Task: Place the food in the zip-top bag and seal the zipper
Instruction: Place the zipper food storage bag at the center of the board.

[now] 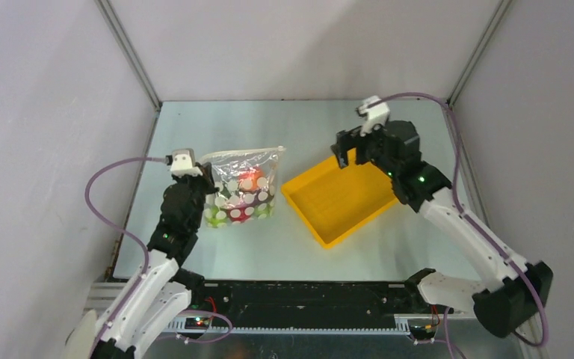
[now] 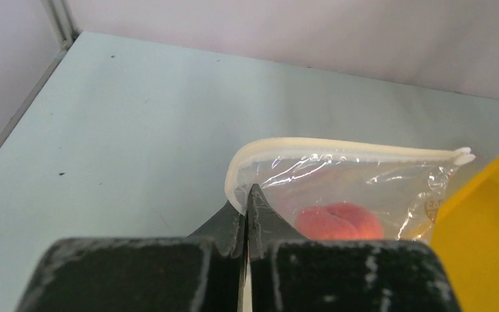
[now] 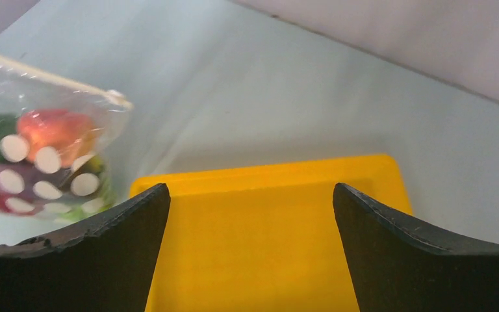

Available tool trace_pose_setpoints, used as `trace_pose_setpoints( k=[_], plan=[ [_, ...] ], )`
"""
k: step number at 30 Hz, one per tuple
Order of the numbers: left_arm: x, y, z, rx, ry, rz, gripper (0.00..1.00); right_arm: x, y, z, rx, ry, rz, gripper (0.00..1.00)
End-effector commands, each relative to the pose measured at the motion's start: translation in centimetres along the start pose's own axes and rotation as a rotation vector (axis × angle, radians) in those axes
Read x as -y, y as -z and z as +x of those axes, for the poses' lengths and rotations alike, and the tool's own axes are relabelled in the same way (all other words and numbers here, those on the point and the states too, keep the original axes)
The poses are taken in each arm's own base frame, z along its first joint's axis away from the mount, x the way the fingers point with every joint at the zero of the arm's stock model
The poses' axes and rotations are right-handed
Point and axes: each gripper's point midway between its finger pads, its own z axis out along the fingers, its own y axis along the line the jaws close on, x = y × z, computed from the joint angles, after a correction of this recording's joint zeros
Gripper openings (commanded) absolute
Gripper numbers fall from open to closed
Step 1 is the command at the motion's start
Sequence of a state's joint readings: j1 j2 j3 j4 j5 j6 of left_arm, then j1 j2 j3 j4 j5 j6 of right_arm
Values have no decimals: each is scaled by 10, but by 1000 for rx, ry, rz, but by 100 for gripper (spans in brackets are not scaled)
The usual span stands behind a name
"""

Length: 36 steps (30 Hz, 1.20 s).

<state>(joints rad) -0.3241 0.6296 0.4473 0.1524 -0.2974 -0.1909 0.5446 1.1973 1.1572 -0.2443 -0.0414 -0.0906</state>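
My left gripper [image 2: 247, 207] reaches forward, low, clamped on the zip-top bag [image 1: 243, 187] at its zipper [image 2: 344, 147] corner, food [image 1: 248, 196] inside, toward the tabletop's left edge — my right gripper [image 1: 350, 153] hangs spread wide over the yellow tray [image 1: 336, 206]

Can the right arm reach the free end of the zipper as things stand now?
Probably yes. The right gripper hangs open over the yellow tray, beside the zip-top bag, and nothing stands between it and that end of the zipper.
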Motion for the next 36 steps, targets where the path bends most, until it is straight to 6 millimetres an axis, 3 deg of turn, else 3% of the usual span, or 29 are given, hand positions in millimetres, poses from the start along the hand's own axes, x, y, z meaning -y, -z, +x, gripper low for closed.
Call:
trace_pose_setpoints(
  k=[1,5,13,21,24,25,26,27,28,29,31,36],
  plan=[
    [-12,-21,-41,76,58,-140,5,52,31,-9,144,-206,252,99],
    [-13,-43,-50,35,2,-194,0,69,52,6,146,-240,311,99],
    [-38,-86,-67,-17,-62,-444,0,95,83,23,150,-289,411,99],
    [-56,-137,-39,-152,-111,-563,0,105,95,30,163,-310,442,99],
    [-65,-147,-46,-162,-150,-641,2,107,96,33,158,-316,448,100],
    [-71,-147,-36,-204,-182,-669,8,108,96,33,159,-317,450,99],
    [-73,-149,-44,-191,-184,-699,13,109,96,34,158,-318,453,100],
    [-76,-151,-41,-211,-202,-717,33,109,96,34,157,-321,454,100],
    [-79,-150,-42,-213,-215,-743,44,109,95,35,156,-323,452,99],
    [-81,-150,-41,-224,-226,-756,68,109,95,35,157,-326,450,99],
    [-83,-148,-43,-225,-229,-766,95,109,95,35,157,-337,452,99],
    [-79,-145,-53,-214,-191,-737,100,119,101,36,183,-424,520,99]
  ],
)
